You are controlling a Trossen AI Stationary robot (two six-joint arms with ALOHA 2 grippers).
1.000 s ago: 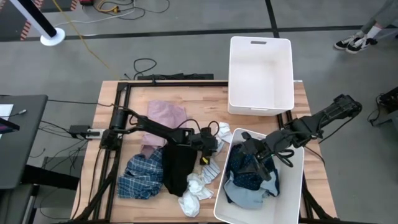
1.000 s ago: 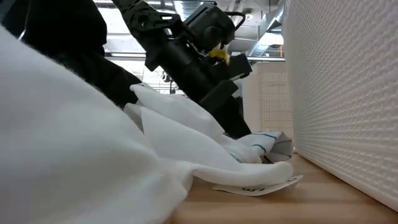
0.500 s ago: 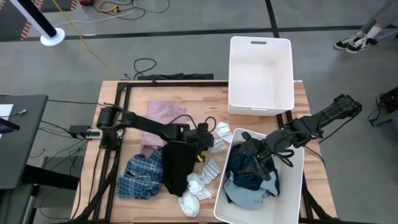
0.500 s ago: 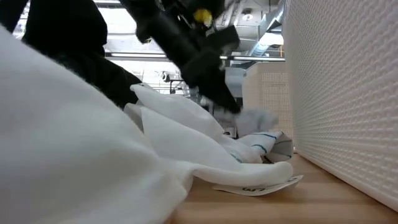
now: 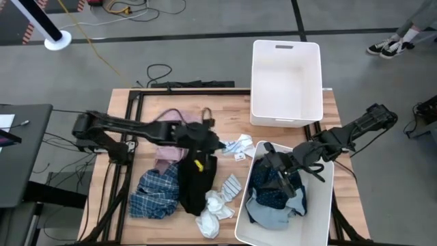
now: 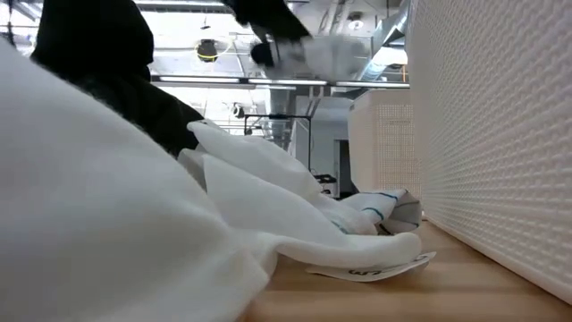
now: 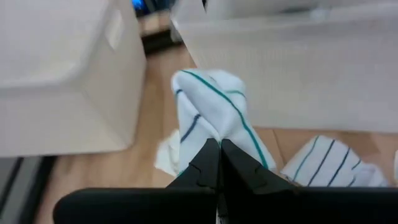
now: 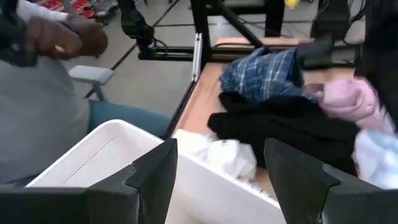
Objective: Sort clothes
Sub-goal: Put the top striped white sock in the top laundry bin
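White sock w/ green stripes pinched in left gripper, fingers fully closed on it; seen from above, hangs off gripper over table centre, just left of near bin. Raised clear of wood table, judging by low view, where blurred at top of frame. Second striped sock flat on table below it, beside bin's left wall. More white socks bunched at table's front edge, touching black garment. Plaid shirt left of black one; pink garment further back, partly under left arm. Right gripper over near bin, fingers spread wide, holding nothing, just above navy garment lying in bin w/ pale blue fabric at its front. Far bin at table's back right, nothing visible inside. Right wrist view: plaid, black, pink beyond bin rim; person in grey top at edge of frame.
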